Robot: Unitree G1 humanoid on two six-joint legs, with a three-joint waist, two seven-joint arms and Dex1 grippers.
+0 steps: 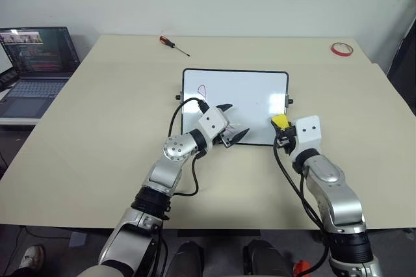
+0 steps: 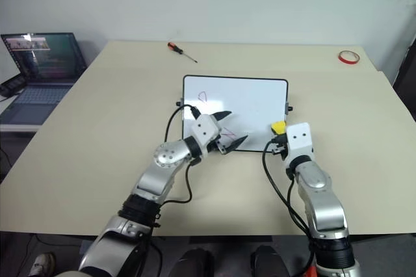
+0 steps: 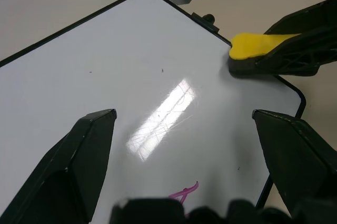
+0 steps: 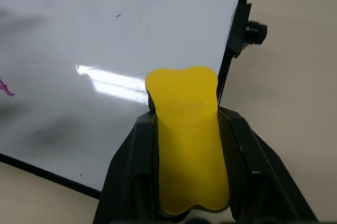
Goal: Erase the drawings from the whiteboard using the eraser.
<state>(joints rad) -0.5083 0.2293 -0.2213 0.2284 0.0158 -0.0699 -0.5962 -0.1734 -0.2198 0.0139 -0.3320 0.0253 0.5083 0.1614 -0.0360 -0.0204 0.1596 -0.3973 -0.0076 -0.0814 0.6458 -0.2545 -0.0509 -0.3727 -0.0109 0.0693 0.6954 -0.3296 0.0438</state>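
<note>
whiteboard (image 1: 247, 95) flat at worktop (image 1: 97, 127) centre | drawings (image 1: 202, 90) red, on its left part | right end effector (image 4: 188, 129) clamped on yellow eraser (image 4: 187, 129), at the board's near right corner | left end effector (image 1: 229, 123) fingers spread apart, empty, over the board's near edge | screwdriver (image 1: 174, 44) and tape ring (image 1: 342, 49) far side

We find no print, label, brand or number that can be read. The whiteboard (image 1: 247, 95) carries red marker drawings (image 1: 202, 90): one loop-shaped scribble near its far left corner, and another, partly hidden, at its near edge, neither of which we can take for a sure letter. The laptop (image 1: 34, 62) beside the tabletop's left edge shows lines of text on its screen, too small for us to make out.
</note>
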